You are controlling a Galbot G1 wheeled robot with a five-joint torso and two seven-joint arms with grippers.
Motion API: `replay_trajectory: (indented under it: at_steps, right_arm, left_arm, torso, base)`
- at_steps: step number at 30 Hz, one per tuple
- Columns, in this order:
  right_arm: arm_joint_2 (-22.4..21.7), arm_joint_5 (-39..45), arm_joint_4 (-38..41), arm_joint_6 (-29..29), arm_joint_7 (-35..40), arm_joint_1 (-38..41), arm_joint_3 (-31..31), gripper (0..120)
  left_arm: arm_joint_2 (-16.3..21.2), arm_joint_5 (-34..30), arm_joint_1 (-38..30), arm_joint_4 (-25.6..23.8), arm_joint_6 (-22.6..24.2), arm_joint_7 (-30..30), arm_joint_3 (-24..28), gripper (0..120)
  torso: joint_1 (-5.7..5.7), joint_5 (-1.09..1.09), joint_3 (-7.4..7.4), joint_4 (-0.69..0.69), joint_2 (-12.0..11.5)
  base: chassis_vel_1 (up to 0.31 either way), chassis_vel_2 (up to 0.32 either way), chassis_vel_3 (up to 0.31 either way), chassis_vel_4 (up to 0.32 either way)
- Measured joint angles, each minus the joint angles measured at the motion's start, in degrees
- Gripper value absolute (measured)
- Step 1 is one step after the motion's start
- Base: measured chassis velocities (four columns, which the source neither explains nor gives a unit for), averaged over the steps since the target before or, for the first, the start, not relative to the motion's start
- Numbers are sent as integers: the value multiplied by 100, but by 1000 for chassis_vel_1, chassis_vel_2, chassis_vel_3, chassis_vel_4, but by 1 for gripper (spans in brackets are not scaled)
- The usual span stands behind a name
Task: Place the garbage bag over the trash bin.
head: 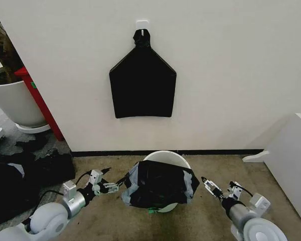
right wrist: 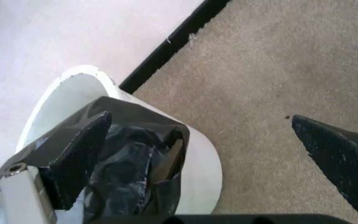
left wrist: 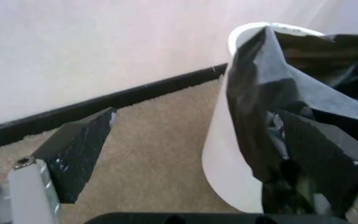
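The left gripper (head: 112, 186), metal-fingered with black padded tips, is sitting low over the tan carpet (head: 205, 170) just beside the small round cream-white plastic trash bin (head: 166, 156), on the bin's left flank. Its jaws are standing spread apart; in the left wrist view one black pad (left wrist: 79, 156) is hanging free over the carpet while the other pad (left wrist: 319, 158) is lying against the plastic draped on the bin's side, with no fold pinched between them.

The right gripper (head: 209, 186), of the same build, is hovering near the bin's right flank, clear of it. Its jaws are released and wide; in the right wrist view one pad (right wrist: 79, 156) is overlapping the bin's rim and the other (right wrist: 344, 158) is out over bare carpet.

The thin, glossy, crinkled black plastic garbage bag (head: 159, 183) is sitting on the bin, slumped across its front half and down its front wall, with a pale bluish sheen at its left edge. The back arc of the bin's rim is showing bare above the bag.

Behind the bin, a black baseboard (head: 220, 151) is running along a white wall (head: 231, 65). Up on that wall, directly above the bin, a flat smooth black bag bundle with a knotted top (head: 142, 83) is hanging from a small white hook (head: 142, 22)
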Motion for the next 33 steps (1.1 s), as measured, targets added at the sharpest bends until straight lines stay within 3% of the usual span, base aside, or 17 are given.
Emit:
replay_trajectory:
  at_steps: [5,6,8,9,11,15,18,22,24,26,27,32,33]
  right_arm:
    - [-154,-119,59,-36,-447,-60,283,100]
    - [-625,-238,-106,-182,-1404,223,805,100]
    - [-972,-241,-208,-338,-1820,479,991,100]
    - [-1156,-293,-279,-484,-2107,644,1049,100]
    - [-1221,-349,-310,-553,-2239,708,1057,100]
    - [-1722,-1035,-544,-815,-3148,1159,861,100]
    - [-2269,-1361,-769,-1020,-3518,1821,378,100]
    - [-2556,-1391,-1035,-1396,-3807,2479,73,100]
    - [-2848,-1397,-1328,-1604,-4000,3249,-386,100]
    - [-3027,-1397,-1552,-1647,-4058,3789,-911,100]
    - [-3027,-1397,-1552,-1647,-4058,3789,-911,100]
    - [-3279,-1514,-2026,-1657,-4184,5187,-2610,100]
    - [-3316,-1618,-2200,-1656,-4281,5607,-3105,100]
  left_arm:
    - [-62,-186,106,-122,-69,-114,-117,100]
    - [-191,-412,577,-461,-38,-372,-677,100]
    - [-300,-494,1095,-816,52,-650,-1296,100]
    - [-368,-500,1395,-1063,85,-860,-1594,100]
    - [-401,-495,1543,-1198,89,-977,-1731,100]
    - [-607,-337,2419,-2119,210,-1587,-2586,100]
    - [-998,1,3304,-2970,413,-2078,-3434,100]
    - [-1373,360,3970,-3258,446,-2022,-3862,100]
    - [-1883,744,4548,-3497,439,-1835,-4234,100]
    - [-2252,997,4761,-3570,394,-1678,-4379,100]
    - [-2252,997,4761,-3570,394,-1678,-4379,100]
    - [-2869,1336,4770,-3588,338,-1439,-4314,100]
    - [-2982,1417,4743,-3587,326,-1407,-4259,100]
  torso:
    - [0,2,0,-4,0]
    - [0,-2,0,-2,0]
    - [0,7,0,-1,0]
    - [0,-2,0,1,0]
    - [0,-3,0,2,0]
    - [0,4,0,-1,0]
    - [0,3,0,-2,0]
    - [0,3,0,2,0]
    - [0,1,0,1,0]
    - [0,4,0,1,0]
    - [0,4,0,1,0]
    - [0,4,0,0,0]
    - [0,-4,0,1,1]
  base:
    - [0,0,0,0]
    - [0,0,0,0]
    - [0,0,0,0]
    - [0,0,0,0]
    - [0,0,0,0]
    - [0,0,0,0]
    - [0,0,0,0]
    - [0,0,0,0]
    - [0,0,0,0]
    - [0,0,0,0]
    - [0,0,0,0]
    - [0,0,0,0]
    - [0,0,0,0]
